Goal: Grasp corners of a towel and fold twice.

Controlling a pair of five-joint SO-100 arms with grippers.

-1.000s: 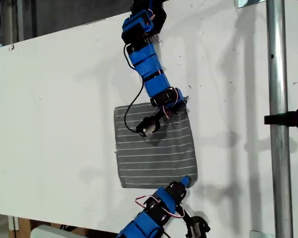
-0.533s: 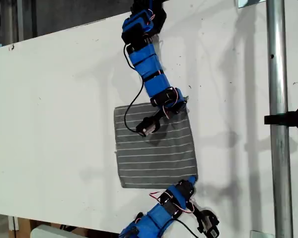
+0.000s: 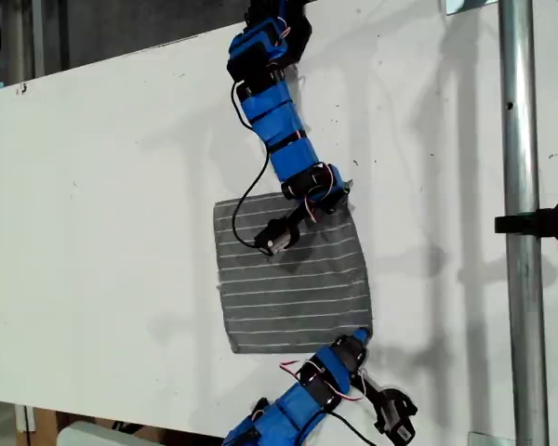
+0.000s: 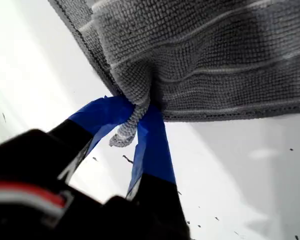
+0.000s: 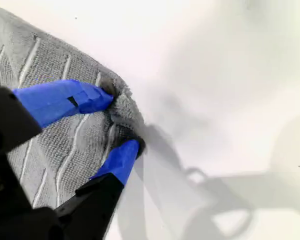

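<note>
Grey striped towel point(image 3: 293, 279), flat mid-table: my first gripper point(image 4: 135, 132) clenched on its 1 o'clock corner in the exterior view, my second gripper point(image 5: 115, 122) closing on the 5 o'clock corner, cloth extending toward 9 o'clock from both.

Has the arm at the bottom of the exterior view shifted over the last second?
Yes. That arm has swung toward the exterior view's right, closer to the metal pole, while coming down open to the towel's corner.

White table point(image 3: 121, 186) w/ small dark specks; grey striped towel point(image 3: 293, 279) lies on it, approx mid-table in exterior view.
</note>
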